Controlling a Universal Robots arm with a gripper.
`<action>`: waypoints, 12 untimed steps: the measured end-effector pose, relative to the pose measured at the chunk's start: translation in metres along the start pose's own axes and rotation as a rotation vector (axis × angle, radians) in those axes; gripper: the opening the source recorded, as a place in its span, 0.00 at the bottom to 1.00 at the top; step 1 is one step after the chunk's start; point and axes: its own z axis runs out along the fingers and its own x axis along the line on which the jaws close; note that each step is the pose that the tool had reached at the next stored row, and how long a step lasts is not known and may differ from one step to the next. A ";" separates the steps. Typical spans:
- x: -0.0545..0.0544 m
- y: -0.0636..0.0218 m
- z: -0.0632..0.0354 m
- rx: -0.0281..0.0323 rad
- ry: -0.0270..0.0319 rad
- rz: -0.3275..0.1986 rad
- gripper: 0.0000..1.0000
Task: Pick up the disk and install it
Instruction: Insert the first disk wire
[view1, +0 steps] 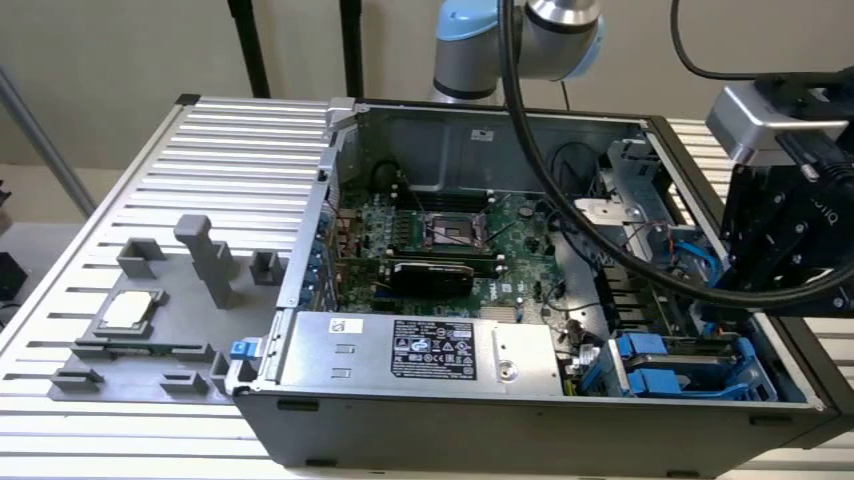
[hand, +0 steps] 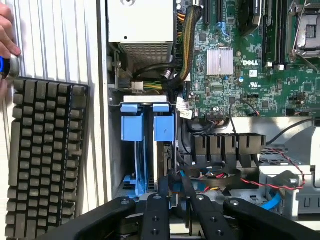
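— Exterior view?

— An open computer case (view1: 441, 440) on a slatted table (view1: 227, 140). The gripper (view1: 781, 265) hangs over the drive bay at the exterior view's right, and the disk (view1: 667, 380) sits in that bay in its blue rails.

— Wrist view?

— The gripper (hand: 176, 187) is just above the disk (hand: 164, 129), which stands on edge beside a second blue carrier (hand: 132, 127). The jaws are open. A keyboard (hand: 45, 150) lies outside the case, with a person's hand (hand: 5, 30) near it.

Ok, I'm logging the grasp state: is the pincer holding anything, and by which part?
It cannot be told. The pincer is close over the edge of the disk, which stands on edge in the computer case, but no grip is visible.
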 end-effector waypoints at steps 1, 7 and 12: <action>0.000 0.0005 0.0001 0.0000 -0.0003 0.000 1.00; -0.001 0.0046 0.0049 0.0003 -0.0001 0.000 1.00; -0.004 0.0060 0.0120 0.0006 -0.0002 0.000 1.00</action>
